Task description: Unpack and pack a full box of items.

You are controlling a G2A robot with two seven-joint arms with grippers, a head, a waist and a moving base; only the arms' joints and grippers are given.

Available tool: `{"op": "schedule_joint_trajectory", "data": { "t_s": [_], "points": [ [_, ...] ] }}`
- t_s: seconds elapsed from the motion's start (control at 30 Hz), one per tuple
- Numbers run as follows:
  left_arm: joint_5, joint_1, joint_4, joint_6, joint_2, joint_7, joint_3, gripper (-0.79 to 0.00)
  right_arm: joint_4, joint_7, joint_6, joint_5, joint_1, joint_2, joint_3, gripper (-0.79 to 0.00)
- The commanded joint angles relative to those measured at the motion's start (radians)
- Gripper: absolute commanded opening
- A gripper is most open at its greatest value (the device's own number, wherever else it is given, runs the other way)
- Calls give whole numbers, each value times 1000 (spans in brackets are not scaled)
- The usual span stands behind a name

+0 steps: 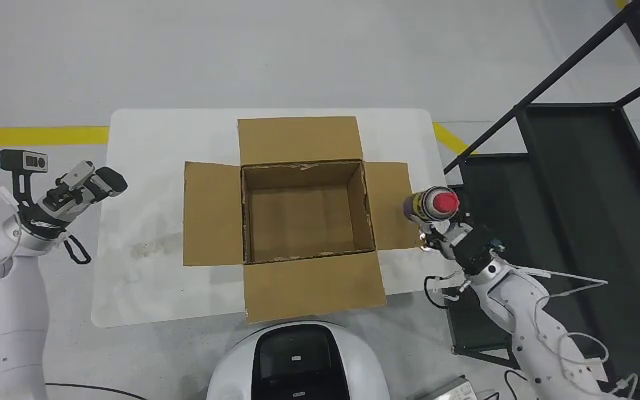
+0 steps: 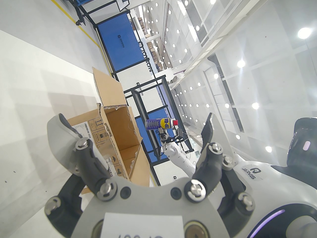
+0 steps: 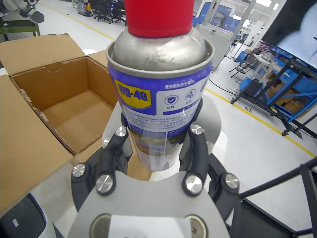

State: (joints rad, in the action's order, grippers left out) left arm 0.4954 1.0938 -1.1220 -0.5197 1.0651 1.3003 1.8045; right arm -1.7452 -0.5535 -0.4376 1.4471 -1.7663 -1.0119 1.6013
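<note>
Right gripper (image 3: pixel 159 115) clamped on spray can (image 1: pixel 432 204), just beside box (image 1: pixel 300 140) right flap. Left gripper (image 1: pixel 100 183) jaws wide, empty, well apart off box's left side.

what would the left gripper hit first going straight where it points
Can't be told; the open left gripper aims across the table, though whether it would meet the box or pass over it is unclear.

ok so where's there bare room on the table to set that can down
Widest bare patch: the table between the box's left flap and the table's left edge. Smaller bare corners flank the far flap. The box floor is bare too. Crowded at the right edge: right flap, spray can in the right jaws, black rack.
</note>
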Motion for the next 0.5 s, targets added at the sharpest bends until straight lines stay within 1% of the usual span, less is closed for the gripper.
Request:
{"op": "schedule_joint_trajectory", "data": {
  "t_s": [0.0, 0.1, 0.47],
  "points": [
    [0, 0, 0, 0, 0, 0, 0, 0, -14, 50, -1, 1, 31, -4, -42, -785],
    [0, 0, 0, 0, 0, 0, 0, 0, -13, 86, -4, -17, 69, -10, -85, -785],
    [0, 0, 0, 0, 0, 0, 0, 0, -13, 86, -4, -17, 69, -10, -85, -785]
  ]
}}
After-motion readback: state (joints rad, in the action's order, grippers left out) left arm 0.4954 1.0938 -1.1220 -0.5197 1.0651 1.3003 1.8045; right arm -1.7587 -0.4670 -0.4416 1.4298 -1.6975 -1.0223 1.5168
